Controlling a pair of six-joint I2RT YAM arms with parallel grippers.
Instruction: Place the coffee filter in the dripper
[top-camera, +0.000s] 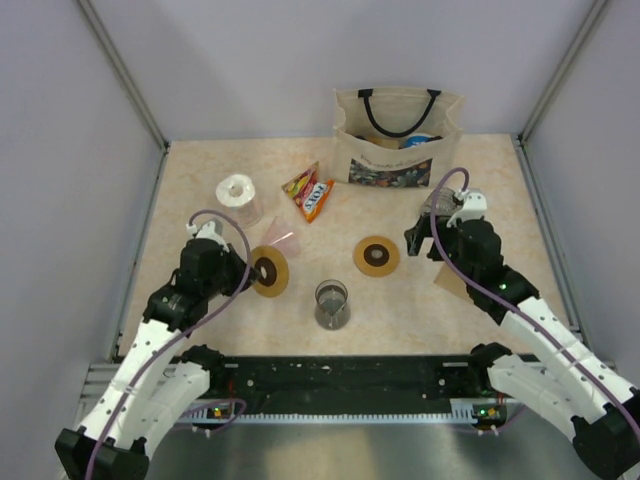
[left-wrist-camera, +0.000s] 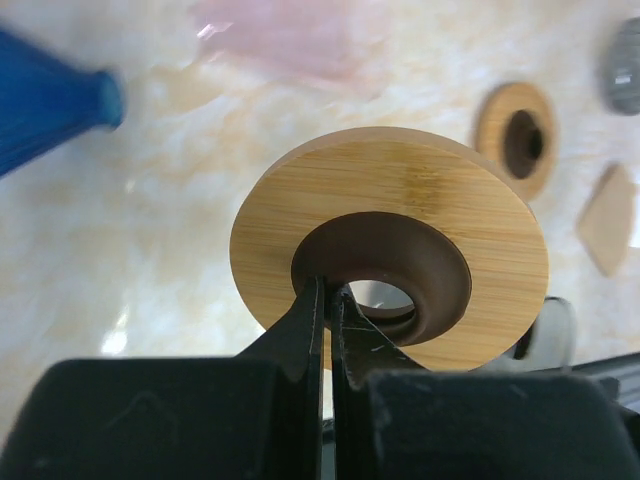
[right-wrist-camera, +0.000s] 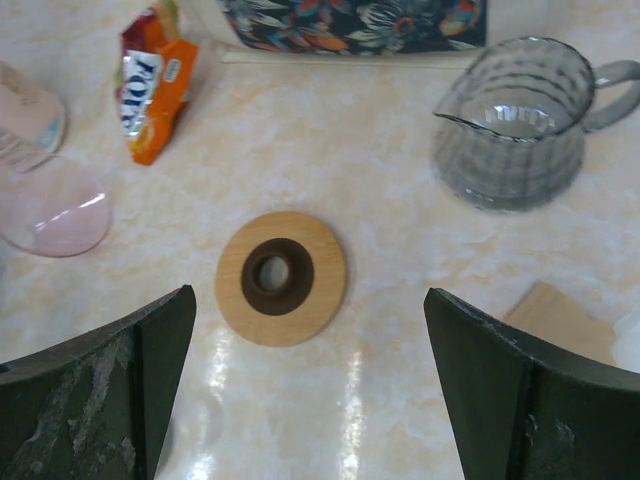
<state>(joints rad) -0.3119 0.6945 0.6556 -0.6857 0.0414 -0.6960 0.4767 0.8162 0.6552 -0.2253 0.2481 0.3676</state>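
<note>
The pink glass dripper (top-camera: 283, 238) lies on its side on the table, just beyond my left gripper; it also shows in the right wrist view (right-wrist-camera: 55, 212) and, blurred, in the left wrist view (left-wrist-camera: 290, 40). The brown paper coffee filter (top-camera: 450, 280) lies flat beside my right arm, seen too in the right wrist view (right-wrist-camera: 560, 320) and the left wrist view (left-wrist-camera: 610, 220). My left gripper (left-wrist-camera: 328, 290) is shut on the inner rim of a wooden ring with a brown centre (left-wrist-camera: 400, 200), held tilted (top-camera: 268, 270). My right gripper (right-wrist-camera: 310, 380) is open and empty above the table (top-camera: 420, 238).
A second wooden ring (top-camera: 376, 256) lies mid-table. A glass cup (top-camera: 332, 303) stands near the front. A glass pitcher (right-wrist-camera: 510, 120) stands by my right gripper. A tote bag (top-camera: 397, 140), a snack packet (top-camera: 310, 192) and a white roll (top-camera: 238, 195) are at the back.
</note>
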